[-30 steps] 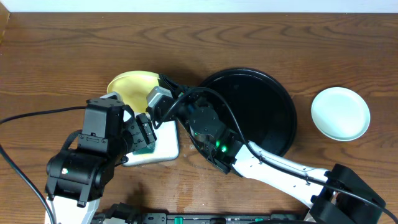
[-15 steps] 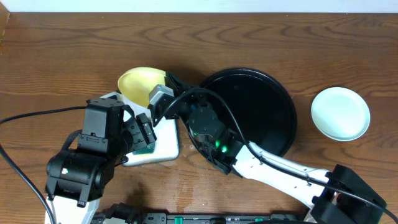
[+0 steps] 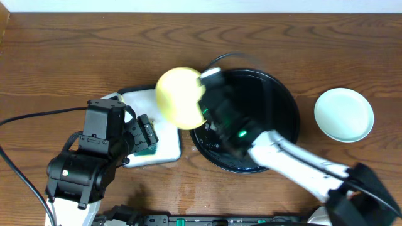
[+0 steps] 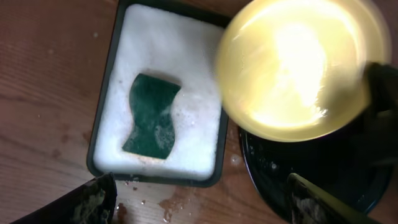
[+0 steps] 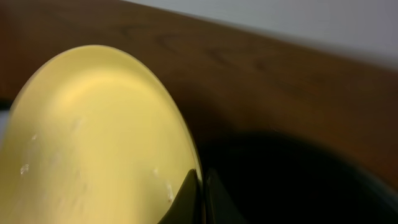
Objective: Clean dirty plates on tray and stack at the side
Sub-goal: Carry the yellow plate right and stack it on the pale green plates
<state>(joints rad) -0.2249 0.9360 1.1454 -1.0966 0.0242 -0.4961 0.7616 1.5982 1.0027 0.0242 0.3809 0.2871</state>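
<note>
A pale yellow plate hangs in the air over the gap between the white soapy tray and the left rim of the black tray. My right gripper is shut on its right rim. In the right wrist view the two dark fingers pinch the yellow plate's edge; the gripper is blurred by motion. My left gripper stands open near the soapy tray's front edge, nothing between its foamy fingers. A mint-green plate lies at the right.
A green sponge lies in the foam of the dark-rimmed white tray. Water drops spot the wood in front of it. The black tray is wet and shows no plates inside. The left arm's body fills the front left.
The right arm has swung the yellow plate to the right, from over the soapy tray's far side toward the black tray. The left arm has stayed still and open.
</note>
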